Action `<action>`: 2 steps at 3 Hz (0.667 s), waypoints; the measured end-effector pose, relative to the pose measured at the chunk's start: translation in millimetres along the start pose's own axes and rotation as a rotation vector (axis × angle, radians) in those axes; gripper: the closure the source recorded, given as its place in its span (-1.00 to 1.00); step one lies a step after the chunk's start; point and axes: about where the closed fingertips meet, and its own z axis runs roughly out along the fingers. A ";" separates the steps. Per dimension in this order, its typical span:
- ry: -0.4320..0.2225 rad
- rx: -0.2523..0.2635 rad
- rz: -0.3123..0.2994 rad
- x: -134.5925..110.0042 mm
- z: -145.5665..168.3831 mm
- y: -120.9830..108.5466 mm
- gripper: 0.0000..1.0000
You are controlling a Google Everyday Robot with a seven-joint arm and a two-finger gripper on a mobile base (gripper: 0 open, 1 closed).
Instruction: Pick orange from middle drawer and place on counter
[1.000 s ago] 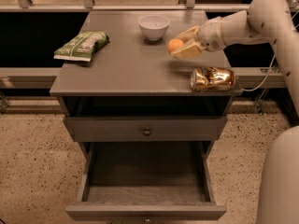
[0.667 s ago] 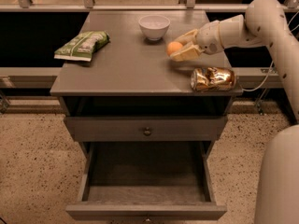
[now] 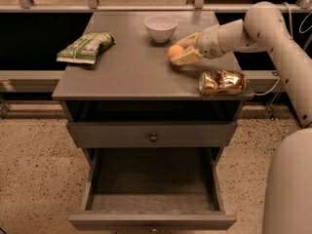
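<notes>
The orange [image 3: 175, 51] sits between the fingertips of my gripper [image 3: 179, 50], low over the counter [image 3: 131, 69] at its right middle, just in front of the white bowl. The gripper reaches in from the right and is shut on the orange. I cannot tell if the fruit touches the counter. The middle drawer [image 3: 92, 179] is pulled out below, and its dark floor is bare.
A white bowl [image 3: 161, 27] stands at the back of the counter. A green snack bag [image 3: 85, 47] lies at the left. A shiny gold can [image 3: 222, 82] lies on its side near the front right edge. A closed drawer front with a knob [image 3: 153, 137] is above the open drawer.
The gripper has moved a little left and down with the orange, closer to the counter top. Nothing else has moved.
</notes>
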 end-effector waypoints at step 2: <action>-0.049 0.005 0.035 -7.7 16.7 3.0 1.00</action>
